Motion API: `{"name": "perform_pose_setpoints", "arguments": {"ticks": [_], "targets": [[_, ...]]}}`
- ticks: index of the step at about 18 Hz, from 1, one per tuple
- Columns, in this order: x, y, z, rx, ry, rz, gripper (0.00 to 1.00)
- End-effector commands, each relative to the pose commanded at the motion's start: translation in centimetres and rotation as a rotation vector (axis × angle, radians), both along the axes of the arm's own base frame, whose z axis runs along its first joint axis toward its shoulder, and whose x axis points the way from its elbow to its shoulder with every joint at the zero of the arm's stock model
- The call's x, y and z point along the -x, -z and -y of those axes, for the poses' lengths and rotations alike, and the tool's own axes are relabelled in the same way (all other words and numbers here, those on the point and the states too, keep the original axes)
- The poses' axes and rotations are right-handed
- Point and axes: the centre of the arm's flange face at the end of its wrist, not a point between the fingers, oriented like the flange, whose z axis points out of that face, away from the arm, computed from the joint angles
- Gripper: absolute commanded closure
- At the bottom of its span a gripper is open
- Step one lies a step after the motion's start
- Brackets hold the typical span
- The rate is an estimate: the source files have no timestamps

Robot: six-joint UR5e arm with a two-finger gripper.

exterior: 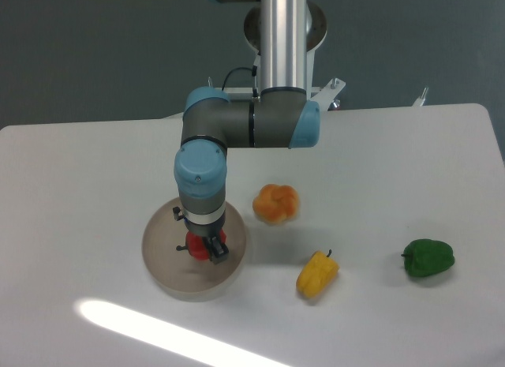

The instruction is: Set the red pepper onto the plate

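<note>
White counter (95, 170), grey wall behind. Red pepper (196, 247) over plate (162, 260) near front edge, gripped by hand (207, 249). Remaining, by judgement: release, retract.

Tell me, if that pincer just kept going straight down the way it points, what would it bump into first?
The pincer points down over the plate, with the red pepper between its fingers. Going on, the pepper would probably meet the plate's surface first; how much gap remains beneath it cannot be judged from this view.
</note>
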Motion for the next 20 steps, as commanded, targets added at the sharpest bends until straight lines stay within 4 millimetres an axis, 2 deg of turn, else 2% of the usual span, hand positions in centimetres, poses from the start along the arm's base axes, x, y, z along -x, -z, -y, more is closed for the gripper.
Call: {"name": "perform_pose_setpoints", "arguments": {"ticks": [5, 20], "targets": [[-0.1, 1.1, -0.3, -0.018, 0.014, -0.006, 0.58], [-0.4, 1.8, -0.3, -0.008, 0.008, 0.001, 0.57]]}}
